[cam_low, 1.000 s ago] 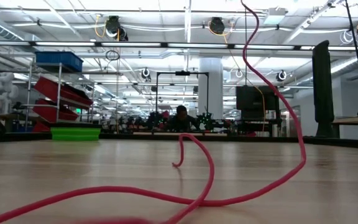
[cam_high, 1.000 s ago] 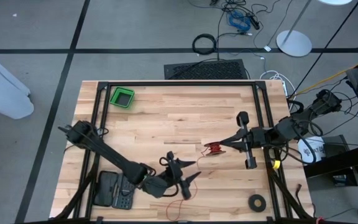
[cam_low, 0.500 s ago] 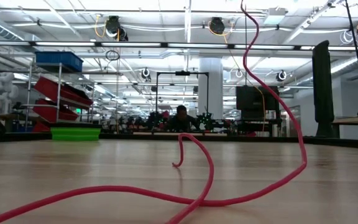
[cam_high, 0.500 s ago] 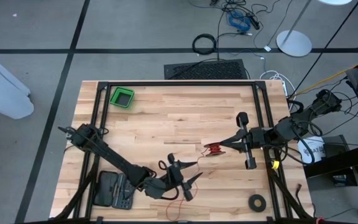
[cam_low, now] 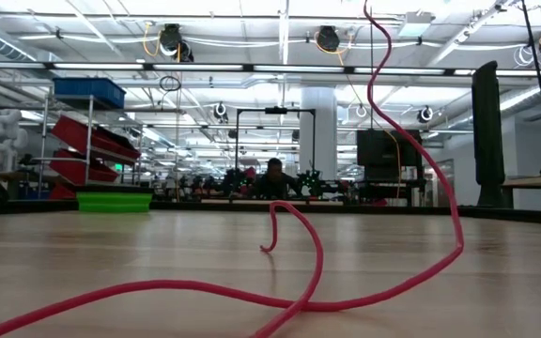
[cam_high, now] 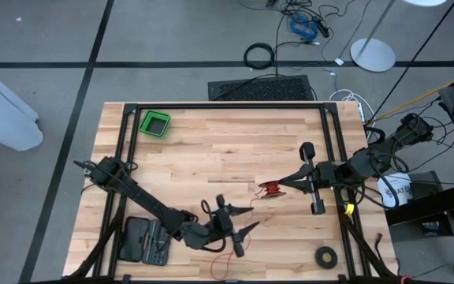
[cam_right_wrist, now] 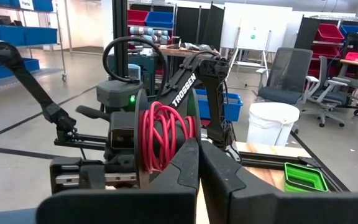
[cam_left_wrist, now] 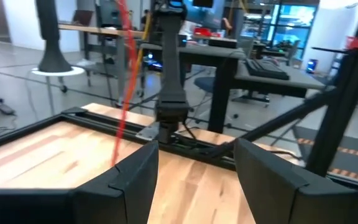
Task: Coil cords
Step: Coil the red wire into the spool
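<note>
A wide stretch of bare wooden table [cam_high: 211, 150] lies between the two arms, with a green bin [cam_high: 154, 123] near the far left corner and a black tape ring [cam_high: 326, 255] at the near right edge. The right gripper [cam_high: 278, 187], fingers pressed together, pinches the red-and-black coiled cords [cam_high: 270, 188] at mid-table, a loose red tail trailing toward the near edge. The left gripper [cam_high: 247, 218], fingers partly open and empty, hovers near the front edge beside that tail.

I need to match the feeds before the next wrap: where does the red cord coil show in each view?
High view: cord coil at the right gripper tips, mid-table.
Low view: only its loose red tail.
Left wrist view: only a red strand.
Right wrist view: red loops above the shut fingers.
Shared landmark: green bin.
</note>
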